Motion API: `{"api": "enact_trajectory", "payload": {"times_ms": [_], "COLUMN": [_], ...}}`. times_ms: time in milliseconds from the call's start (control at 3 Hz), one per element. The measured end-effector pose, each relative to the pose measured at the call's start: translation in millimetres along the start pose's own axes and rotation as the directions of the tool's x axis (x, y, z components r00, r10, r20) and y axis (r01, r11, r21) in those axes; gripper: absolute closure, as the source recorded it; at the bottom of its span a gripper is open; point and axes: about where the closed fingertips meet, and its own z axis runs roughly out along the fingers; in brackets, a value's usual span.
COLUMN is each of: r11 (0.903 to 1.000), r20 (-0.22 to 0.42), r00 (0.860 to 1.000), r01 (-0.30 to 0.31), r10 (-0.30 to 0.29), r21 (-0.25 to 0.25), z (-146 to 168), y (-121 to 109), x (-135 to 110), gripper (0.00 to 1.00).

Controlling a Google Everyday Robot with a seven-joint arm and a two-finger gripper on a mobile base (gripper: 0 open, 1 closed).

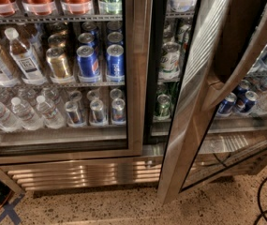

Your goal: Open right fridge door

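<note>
The right fridge door stands swung out towards me, its brushed-steel frame edge running from top right down to the floor. A slanted steel handle bar crosses its glass, and blue cans show behind the pane. Between the two doors the open cabinet shows green cans on shelves. The left door is shut, with water bottles and gold and blue cans behind its glass. My gripper does not appear anywhere in the camera view.
A steel vent grille runs along the fridge's base. On the speckled floor, a black cable loops at the right. A blue tape cross and a thin orange cable lie at the lower left.
</note>
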Motion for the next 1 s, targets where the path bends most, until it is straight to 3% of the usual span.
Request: {"api": "enact_trajectory", "payload": {"times_ms": [1000], "r11": [1.0000], "r20": [0.000], "r00": [1.000], "r01": [0.000], "r10": [0.000], "r21": [0.000], "z": [0.0], "y": [0.0], "x": [0.0], "gripper": [0.00]}}
